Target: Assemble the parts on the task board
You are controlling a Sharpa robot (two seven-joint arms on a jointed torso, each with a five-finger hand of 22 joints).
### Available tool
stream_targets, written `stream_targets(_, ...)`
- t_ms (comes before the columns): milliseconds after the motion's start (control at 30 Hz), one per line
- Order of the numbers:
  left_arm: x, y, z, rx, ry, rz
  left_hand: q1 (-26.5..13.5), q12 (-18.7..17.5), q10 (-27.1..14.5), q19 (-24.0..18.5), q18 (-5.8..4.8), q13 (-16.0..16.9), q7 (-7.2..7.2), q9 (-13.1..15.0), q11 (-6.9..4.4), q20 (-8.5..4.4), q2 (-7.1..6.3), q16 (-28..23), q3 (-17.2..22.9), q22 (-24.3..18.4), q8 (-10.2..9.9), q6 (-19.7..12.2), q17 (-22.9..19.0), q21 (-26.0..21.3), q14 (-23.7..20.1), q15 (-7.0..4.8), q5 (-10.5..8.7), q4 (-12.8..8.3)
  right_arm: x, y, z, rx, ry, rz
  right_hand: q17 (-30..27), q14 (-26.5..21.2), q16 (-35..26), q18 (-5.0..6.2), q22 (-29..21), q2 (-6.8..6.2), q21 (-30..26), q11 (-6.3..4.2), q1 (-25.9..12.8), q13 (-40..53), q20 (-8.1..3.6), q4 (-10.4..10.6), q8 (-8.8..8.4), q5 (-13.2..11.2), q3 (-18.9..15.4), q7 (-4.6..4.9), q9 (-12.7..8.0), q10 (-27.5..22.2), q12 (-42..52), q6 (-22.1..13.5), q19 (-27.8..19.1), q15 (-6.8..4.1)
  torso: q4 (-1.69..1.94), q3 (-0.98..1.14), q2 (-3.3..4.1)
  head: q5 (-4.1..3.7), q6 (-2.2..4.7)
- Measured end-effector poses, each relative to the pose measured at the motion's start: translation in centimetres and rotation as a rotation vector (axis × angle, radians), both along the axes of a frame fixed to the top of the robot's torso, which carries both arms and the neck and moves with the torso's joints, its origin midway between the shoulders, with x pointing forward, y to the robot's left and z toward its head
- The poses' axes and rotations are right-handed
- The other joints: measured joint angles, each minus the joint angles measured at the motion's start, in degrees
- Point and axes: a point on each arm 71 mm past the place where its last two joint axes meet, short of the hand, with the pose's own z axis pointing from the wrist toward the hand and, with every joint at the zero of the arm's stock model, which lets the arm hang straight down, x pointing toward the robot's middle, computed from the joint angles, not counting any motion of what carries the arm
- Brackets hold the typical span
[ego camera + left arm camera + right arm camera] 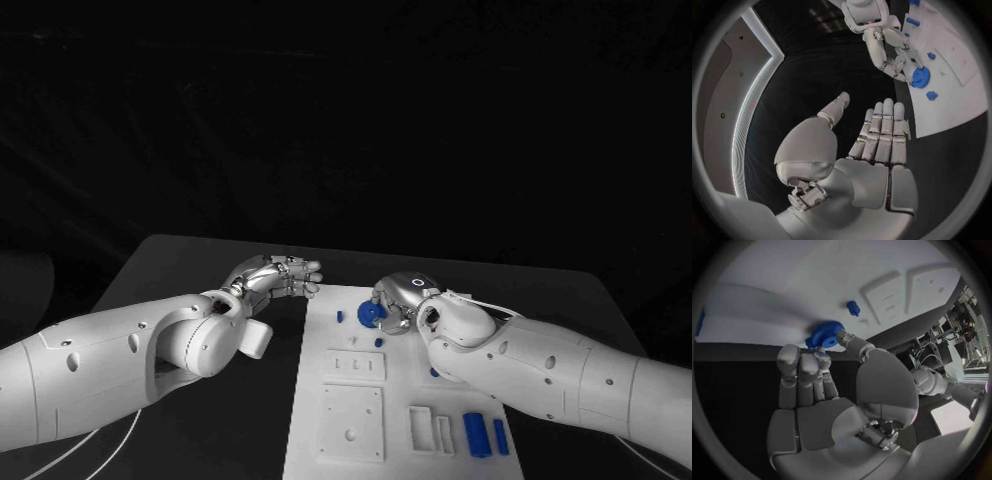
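Table [188, 262]: black, running across the lower half of your head view, with dark room behind it in the upper half.

Task board [339, 440]: white plate, lower centre of the frame, long side running up and away from you. It carries raised white rectangular blocks [351, 412] at lower centre and slotted holders [428, 430] to their right.

Left arm [101, 365]: enters from the lower left edge. Left hand [274, 277] sits at centre left, just off the board's upper left corner, over bare table. In your left wrist view the fingers [882, 132] lie straight and side by side, thumb set apart, nothing in them; the head view makes them look more bent, so treat the exact pose as uncertain.

Right arm [577, 375]: enters from the lower right edge, crossing over the board's right side and covering part of it. Right hand [408, 300] is at frame centre over the board's upper end, fingers drawn in, fingertips pinched on the blue gear.

Blue gear [372, 314]: toothed wheel, at the board's upper end, at the right hand's fingertips; whether it rests on the board you cannot tell.

Two blue bars [483, 436]: lower right of the board, upright in frame, side by side.

Small blue pegs [379, 342]: just below the gear; one more [340, 316] to its left.
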Motion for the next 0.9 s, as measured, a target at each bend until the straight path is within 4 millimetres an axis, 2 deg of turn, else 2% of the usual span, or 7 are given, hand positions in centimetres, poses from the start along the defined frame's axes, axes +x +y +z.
stream_targets(600, 0.02, 0.01, -0.03, 0.001, 0.001, 0.0, 0.0, 0.0, 0.0, 0.0, -0.13, 0.0, 0.0, 0.0, 0.0, 0.0, 0.0, 0.0, 0.18, -0.01, -0.24, 0.0, -0.01, 0.0, 0.0, 0.0, 0.0, -0.18, -0.12, -0.73, -0.1, 0.008, 0.022, 0.0, 0.15, 0.18, 0.0, -0.01, 0.0, -0.04, 0.0, 0.2, -0.04, 0.0, -0.25, -0.52, -0.15, 0.0, -0.83, 0.27, 0.06, 0.2, 0.0, -0.31, -0.17, 0.23, -0.05, 0.01, 0.01, 0.47, 0.23)
stream_targets(633, 0.02, 0.01, -0.03, 0.001, 0.001, 0.001, 0.0, 0.0, 0.0, 0.0, -0.14, 0.0, 0.0, 0.0, 0.0, 0.0, 0.0, 0.0, 0.18, -0.01, -0.24, 0.0, -0.01, 0.0, 0.0, 0.0, 0.0, -0.18, -0.1, -0.72, -0.09, 0.007, 0.024, 0.0, 0.14, 0.18, 0.0, -0.01, 0.0, -0.02, 0.0, 0.22, 0.11, -0.02, -0.25, -0.57, -0.15, 0.97, -0.79, 0.26, 0.03, 0.18, 0.0, -0.32, -0.17, 0.24, -0.05, 0.01, 0.01, 0.47, 0.23)
stream_targets(700, 0.02, 0.0, -0.03, 0.001, 0.001, 0.0, 0.0, 0.0, 0.0, 0.0, -0.34, 0.0, 0.0, 0.0, 0.0, 0.0, 0.0, 0.0, 0.18, -0.01, -0.24, 0.0, 0.0, 0.0, 0.0, 0.0, 0.0, -0.18, -0.07, -0.73, -0.09, 0.006, 0.026, 0.0, 0.25, -0.1, 0.0, -0.01, 0.0, -0.24, -0.27, 0.41, 1.55, -0.1, -0.25, -0.98, -0.15, 9.23, 0.96, 0.26, -0.03, -0.01, 0.0, -0.32, -0.17, 0.52, -0.05, 0.02, 0.01, 0.47, 0.24)
stream_targets(733, 0.02, -0.01, -0.03, 0.001, 0.001, 0.0, 0.0, 0.0, 0.0, 0.0, -0.35, 0.0, 0.0, 0.0, 0.0, 0.0, 0.0, 0.0, 0.18, -0.01, -0.24, 0.0, -0.01, 0.0, 0.0, 0.0, 0.0, -0.18, -0.05, -0.74, -0.09, 0.006, 0.028, 0.0, 0.32, -0.11, 0.0, -0.01, 0.0, 1.13, -0.47, 0.64, 2.94, -0.1, -0.35, -1.52, -0.32, 16.25, 3.08, 0.26, -0.03, -0.23, 0.0, -0.33, -0.27, 0.53, -0.06, 0.02, 0.01, 0.47, 0.24)
stream_targets(800, 0.01, -0.04, -0.03, 0.001, 0.001, 0.0, 0.0, 0.0, 0.0, 0.0, -0.35, 0.0, 0.0, 0.0, 0.0, 0.0, 0.0, 0.0, 0.18, -0.01, -0.24, 0.0, 0.0, 0.0, 0.0, 0.0, 0.0, -0.18, -0.02, -0.78, -0.09, 0.005, 0.03, -0.001, 0.45, -0.12, 0.0, -0.04, 0.0, 2.54, -0.47, 0.81, 3.79, -0.1, -0.47, -3.11, -0.33, 26.41, 4.65, 0.23, -0.02, -0.41, 0.0, -0.53, -0.4, 0.54, -0.08, 0.01, 0.01, 0.47, 0.24)
stream_targets(833, 0.0, -0.04, -0.03, 0.001, 0.001, -0.001, 0.0, 0.0, 0.0, 0.0, -0.35, 0.0, 0.0, 0.0, 0.0, 0.0, 0.0, 0.0, 0.18, -0.01, -0.24, 0.0, 0.02, 0.0, 0.0, 0.0, 0.0, -0.18, -0.01, -0.79, -0.09, 0.004, 0.031, 0.0, 0.5, -0.13, 0.0, -0.06, 0.0, 3.41, -0.47, 0.81, 3.6, -0.1, -0.47, -4.2, -0.5, 29.15, 4.89, 0.16, -0.02, -0.41, 0.0, -0.64, -0.4, 0.55, -0.08, 0.02, 0.01, 0.47, 0.24)
stream_targets(900, 0.0, -0.04, -0.03, 0.001, 0.001, -0.001, 0.0, 0.0, 0.0, 0.0, -0.36, 0.0, 0.0, 0.0, 0.0, 0.0, 0.0, 0.0, 0.18, -0.01, -0.24, 0.0, 0.04, 0.0, 0.0, 0.0, 0.0, -0.18, 0.0, -0.86, -0.11, 0.003, 0.034, 0.0, 0.54, -0.14, 0.0, -0.08, 0.0, 4.82, -0.36, 0.81, 2.67, -0.21, -0.47, -6.14, -0.61, 32.19, 5.56, 0.22, -0.14, -0.41, 0.0, -0.71, -0.41, 0.55, -0.09, 0.02, 0.01, 0.42, 0.24)
